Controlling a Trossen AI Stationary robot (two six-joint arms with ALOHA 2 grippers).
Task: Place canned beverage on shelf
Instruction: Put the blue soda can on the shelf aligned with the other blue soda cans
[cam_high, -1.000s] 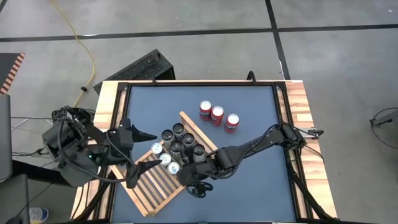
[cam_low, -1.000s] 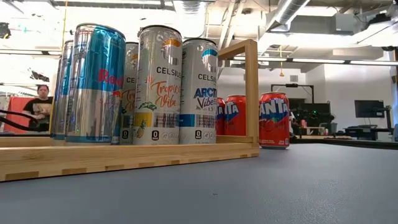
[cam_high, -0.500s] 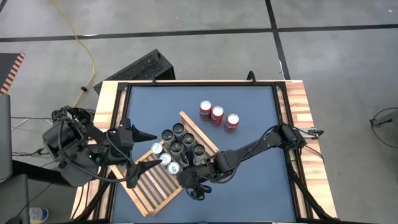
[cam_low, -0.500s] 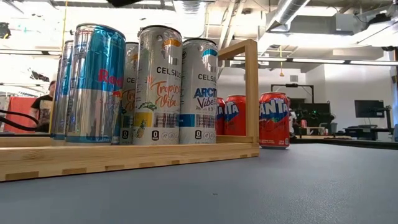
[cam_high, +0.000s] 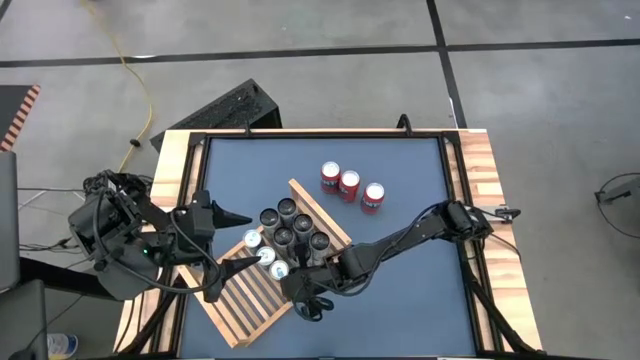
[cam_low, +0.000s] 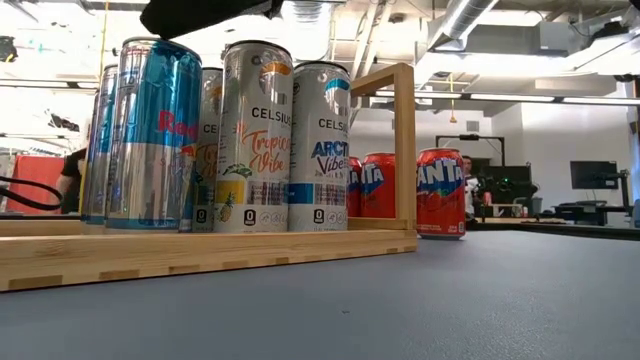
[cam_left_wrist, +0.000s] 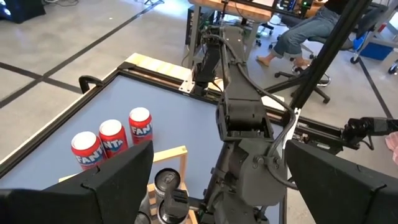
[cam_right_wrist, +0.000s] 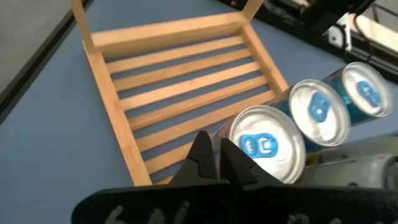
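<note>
We see bright, even overhead light on the worktop (cam_high: 400, 180), shadows faint. In the low view, ceiling lights behind the cans (cam_low: 255, 135) glare white.

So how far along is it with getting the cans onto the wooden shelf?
Mostly done: a cluster of tall cans already stands on the shelf. In hand: nothing; the right pincer is shut and empty over the shelf's edge, by the blue-tabbed cans, and the left pincer waits open at the table's left. Left: three red cans on the table.
</note>
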